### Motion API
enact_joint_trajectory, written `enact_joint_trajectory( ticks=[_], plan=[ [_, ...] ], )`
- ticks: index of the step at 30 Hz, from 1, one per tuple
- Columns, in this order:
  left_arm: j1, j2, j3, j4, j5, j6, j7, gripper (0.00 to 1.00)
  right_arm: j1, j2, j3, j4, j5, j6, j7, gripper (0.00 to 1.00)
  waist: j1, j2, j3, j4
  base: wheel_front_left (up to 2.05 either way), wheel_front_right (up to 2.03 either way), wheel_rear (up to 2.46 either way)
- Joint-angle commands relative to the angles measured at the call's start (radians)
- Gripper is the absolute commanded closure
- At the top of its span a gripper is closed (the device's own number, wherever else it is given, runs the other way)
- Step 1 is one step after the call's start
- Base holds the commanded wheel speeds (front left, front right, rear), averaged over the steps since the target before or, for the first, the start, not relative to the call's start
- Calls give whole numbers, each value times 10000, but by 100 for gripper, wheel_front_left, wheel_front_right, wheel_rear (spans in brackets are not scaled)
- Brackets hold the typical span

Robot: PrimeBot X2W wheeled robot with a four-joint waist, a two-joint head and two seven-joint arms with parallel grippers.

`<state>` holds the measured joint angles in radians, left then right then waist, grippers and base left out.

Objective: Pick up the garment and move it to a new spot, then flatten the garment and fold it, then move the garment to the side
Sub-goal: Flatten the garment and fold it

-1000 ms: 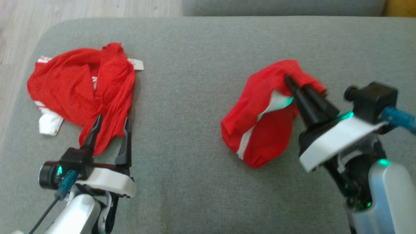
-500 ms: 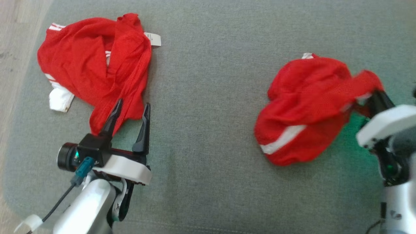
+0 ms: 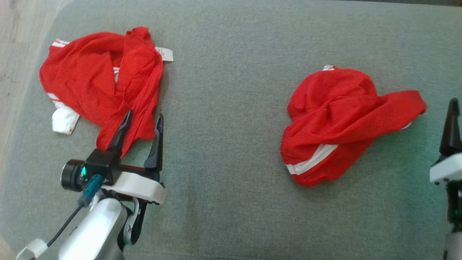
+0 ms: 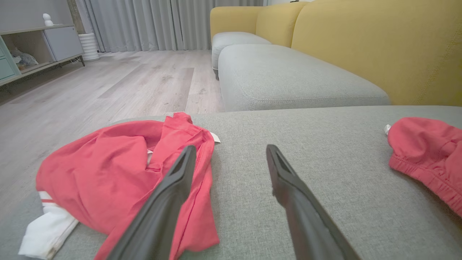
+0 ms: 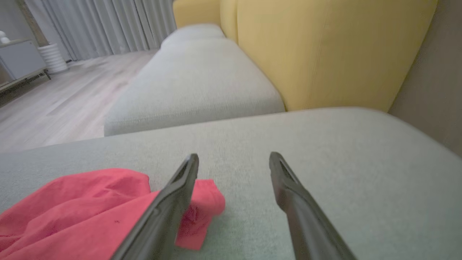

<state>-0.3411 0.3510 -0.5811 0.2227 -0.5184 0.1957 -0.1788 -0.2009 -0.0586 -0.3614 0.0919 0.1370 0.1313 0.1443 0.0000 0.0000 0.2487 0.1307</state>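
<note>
The garment (image 3: 339, 119) lies loose and bunched on the right part of the grey cushion (image 3: 231, 151), with one flap (image 3: 404, 104) trailing toward the right. My right tool (image 5: 234, 155) has its fingers apart with nothing between them, and its left finger is just beside that flap. My left tool (image 3: 144, 115) is also spread and empty. It sits well apart on the left, with one finger over the near edge of the other red garment (image 3: 104, 83).

I judge flattening to be the step in hand. To do it well I'd pinch a single layer of the flap with the right tool, low on the cushion. I'd bring the left tool across to the near-left hem by the white stripe (image 3: 312, 159), then draw the two corners apart slowly, keeping the cloth skimming the cushion. I'd raise the left tool first so it doesn't snag the other garment. The mesh looks slippery, so I'd take a deep bite.
</note>
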Motion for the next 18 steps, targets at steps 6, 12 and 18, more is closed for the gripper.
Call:
enact_joint_trajectory(
  ticks=[6, 12, 18],
  plan=[
    [177, 571, 671, -405, -80, 443, -118, 0, 1162, 59, 1734, -2534, -767, -6, -889, 0, 0, 0, -511, -375, 0, 0, 0],
    [590, 841, 824, -705, -163, 714, -1, 0, 2333, 79, 2738, -3517, -288, -6, -987, 0, 0, 0, -793, -506, 0, 0, 0],
    [1032, 1052, 886, -1041, -230, 957, 152, 0, 2875, 81, 3030, -3682, 287, -6, -1124, 0, 0, 0, -965, -630, 0, 0, 0]
  ],
)
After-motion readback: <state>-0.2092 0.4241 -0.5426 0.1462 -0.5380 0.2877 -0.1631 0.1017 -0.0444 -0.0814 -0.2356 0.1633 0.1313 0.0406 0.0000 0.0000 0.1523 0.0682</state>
